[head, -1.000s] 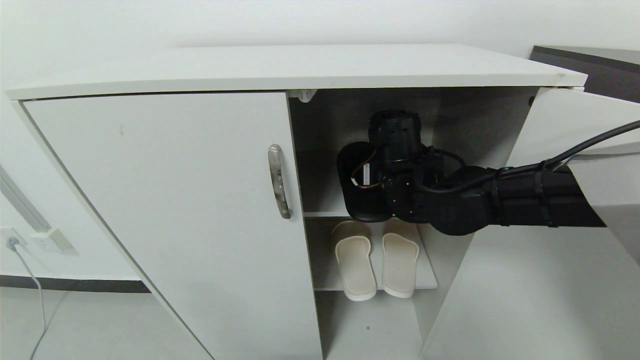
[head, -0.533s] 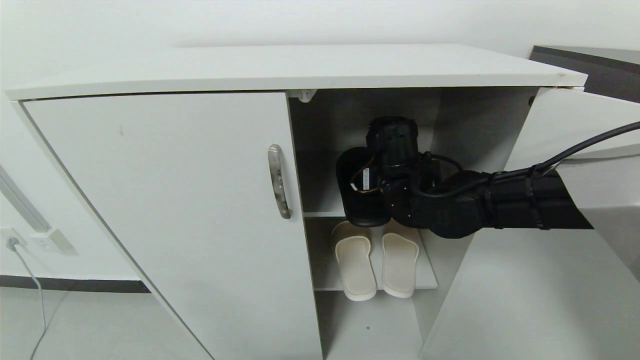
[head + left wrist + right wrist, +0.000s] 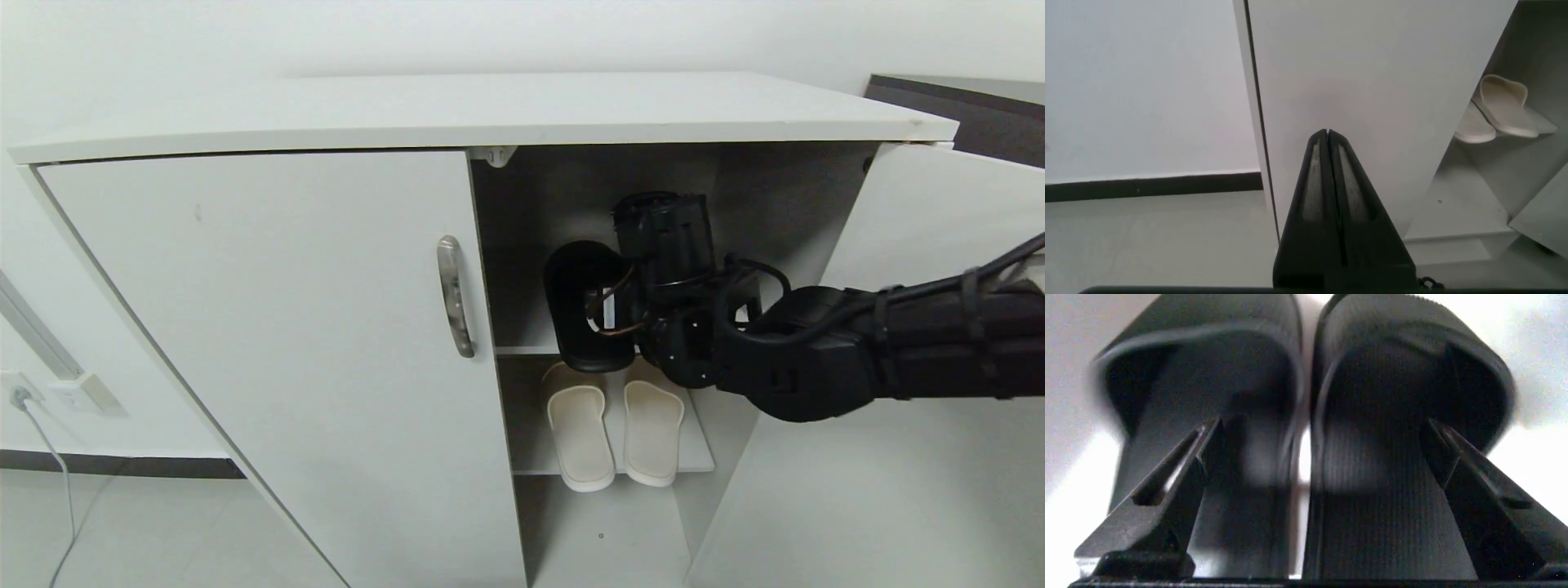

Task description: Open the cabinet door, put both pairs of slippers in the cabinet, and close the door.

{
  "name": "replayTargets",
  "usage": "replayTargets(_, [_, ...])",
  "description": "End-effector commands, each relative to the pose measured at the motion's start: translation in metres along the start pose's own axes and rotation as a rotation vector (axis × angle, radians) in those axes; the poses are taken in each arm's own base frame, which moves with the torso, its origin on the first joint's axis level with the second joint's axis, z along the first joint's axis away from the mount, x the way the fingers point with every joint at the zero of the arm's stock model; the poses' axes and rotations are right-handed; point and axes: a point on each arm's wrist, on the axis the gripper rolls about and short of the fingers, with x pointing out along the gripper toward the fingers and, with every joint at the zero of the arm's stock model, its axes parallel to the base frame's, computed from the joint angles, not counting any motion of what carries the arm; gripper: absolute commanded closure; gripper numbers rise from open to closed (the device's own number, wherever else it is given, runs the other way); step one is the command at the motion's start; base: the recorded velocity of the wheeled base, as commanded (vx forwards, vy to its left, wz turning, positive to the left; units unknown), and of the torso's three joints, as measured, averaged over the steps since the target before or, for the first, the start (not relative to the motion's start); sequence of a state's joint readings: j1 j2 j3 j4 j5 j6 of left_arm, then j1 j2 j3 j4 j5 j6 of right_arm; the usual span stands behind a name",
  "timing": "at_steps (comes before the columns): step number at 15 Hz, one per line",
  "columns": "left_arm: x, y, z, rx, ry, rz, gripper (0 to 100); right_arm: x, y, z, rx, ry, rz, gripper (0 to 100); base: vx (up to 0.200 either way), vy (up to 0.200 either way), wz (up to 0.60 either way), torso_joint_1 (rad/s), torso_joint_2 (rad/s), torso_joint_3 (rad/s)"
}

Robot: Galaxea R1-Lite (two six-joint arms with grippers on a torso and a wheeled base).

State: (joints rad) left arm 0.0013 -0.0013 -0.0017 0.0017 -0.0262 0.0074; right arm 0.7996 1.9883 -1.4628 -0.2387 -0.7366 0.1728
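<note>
The white cabinet has its right door swung open and its left door closed. A pair of black slippers lies side by side on the upper shelf, and one black slipper shows at the shelf's front. My right gripper is open, one finger over each slipper's footbed. My right arm reaches into the upper compartment. A pair of white slippers sits on the lower shelf. My left gripper is shut and empty, low in front of the closed left door.
A metal handle is on the left door. A wall socket with a cable is low on the left wall. The bottom compartment under the white slippers holds nothing. Pale floor lies in front of the cabinet.
My right wrist has swung a little to the right inside the upper compartment and the forearm has dropped lower. The black slippers have stayed on the upper shelf.
</note>
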Motion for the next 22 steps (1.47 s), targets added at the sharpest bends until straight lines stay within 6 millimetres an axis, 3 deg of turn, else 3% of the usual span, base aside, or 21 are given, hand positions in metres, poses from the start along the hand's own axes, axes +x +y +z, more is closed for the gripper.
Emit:
replayTargets(1, [0.0, 0.0, 0.0, 0.0, 0.001, 0.0, 100, -0.043, -0.009, 0.01, 0.004, -0.016, 0.054, 0, 0.0, 0.0, 0.0, 0.0, 0.0, 0.0])
replayTargets(5, [0.0, 0.0, 0.0, 0.002, 0.001, 0.0, 100, -0.087, -0.023, 0.0, -0.025, 0.002, 0.13, 0, 0.0, 0.0, 0.0, 0.0, 0.0, 0.0])
replayTargets(8, [0.0, 0.0, 0.0, 0.002, 0.001, -0.001, 100, -0.118, -0.044, -0.017, -0.009, -0.011, 0.306, 0, 0.0, 0.0, 0.0, 0.0, 0.0, 0.0])
replayTargets(10, [0.0, 0.0, 0.0, 0.003, 0.001, -0.001, 100, -0.127, -0.055, -0.028, -0.015, -0.03, 0.442, 0, 0.0, 0.0, 0.0, 0.0, 0.0, 0.0])
replayTargets(15, [0.0, 0.0, 0.0, 0.0, 0.001, -0.001, 100, -0.121, -0.054, -0.044, -0.082, -0.017, 0.463, 0, 0.0, 0.0, 0.0, 0.0, 0.0, 0.0])
replayTargets(16, [0.0, 0.0, 0.0, 0.0, 0.001, -0.001, 100, -0.12, -0.054, -0.047, -0.088, -0.01, 0.463, 100, 0.0, 0.0, 0.0, 0.0, 0.0, 0.0])
replayTargets(22, [0.0, 0.0, 0.0, 0.0, 0.001, -0.001, 100, -0.116, -0.05, -0.05, -0.085, -0.016, 0.464, 100, 0.0, 0.0, 0.0, 0.0, 0.0, 0.0])
